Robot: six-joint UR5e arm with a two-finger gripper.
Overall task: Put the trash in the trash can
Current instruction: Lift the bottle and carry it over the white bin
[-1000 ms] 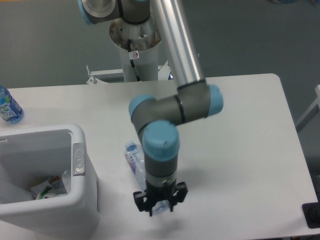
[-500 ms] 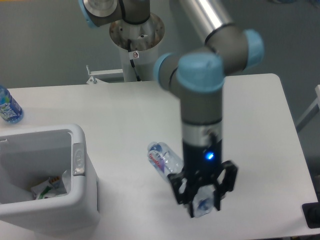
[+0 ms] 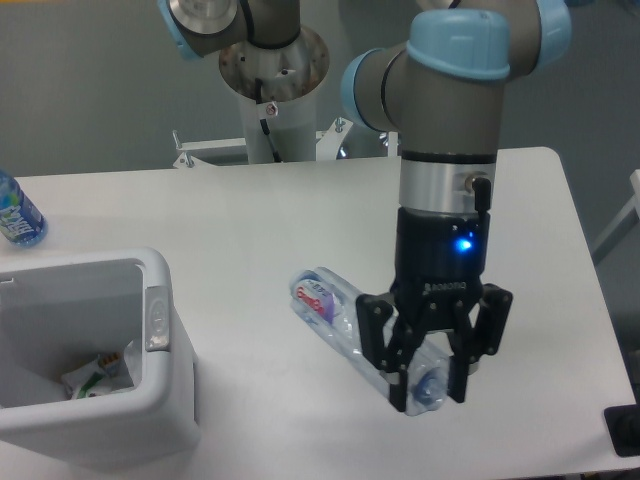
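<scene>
Since half a second ago we see the gripper [image 3: 432, 372] larger and higher in the view, shifted a little to the right, and the clear plastic bottle [image 3: 365, 337] has come with it: its base now points up-left and more of its length shows than before. A second ago the wrist was lower and to the left, covering most of the bottle. The black fingers [image 3: 398, 378] pinch the bottle near its lower-right end, one on each side. We judge the bottle lifted off the table [image 3: 250, 220], slanting from upper left to lower right, but we cannot tell how far above it. A blue light glows on the wrist.

Left of the gripper and well apart from it stands the trash can [image 3: 160, 395], unmoved, with its grey latch on the right wall. Inside it lies a crumpled paper wrapper [image 3: 97, 377], partly hidden by the wall, so its print is hard to make out. At the far left edge of the table a bluer bottle [image 3: 17, 215] is cut off by the frame.

The table is plain white with rounded corners; behind it are a grey floor and the arm's pedestal [image 3: 272, 70].
</scene>
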